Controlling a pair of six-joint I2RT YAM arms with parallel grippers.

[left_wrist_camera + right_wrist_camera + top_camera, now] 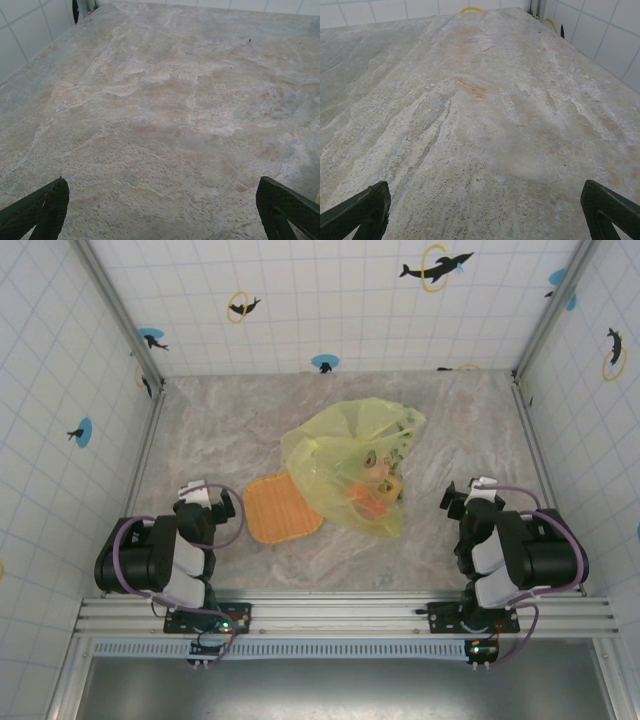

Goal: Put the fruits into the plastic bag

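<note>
The plastic bag (345, 440), crinkly yellow-green and translucent, lies at the middle of the table. Through its lower right part I see fruits (372, 502), orange and reddish shapes bunched together; their number is unclear. My left gripper (203, 495) sits drawn back near the front left, well apart from the bag. In the left wrist view this gripper (162, 212) is open over bare table, with dark fingertips (42, 205) at the frame's lower corners. My right gripper (470, 496) rests at the front right, about a hand's width right of the bag. The right wrist view shows it (485, 212) open with nothing between its fingers.
A flat orange plate (272, 510) lies against the bag's lower left side, with nothing on it. Tiled walls with dolphin stickers enclose the marble-patterned table (220, 430) on three sides. A metal rail (340, 612) runs along the front edge.
</note>
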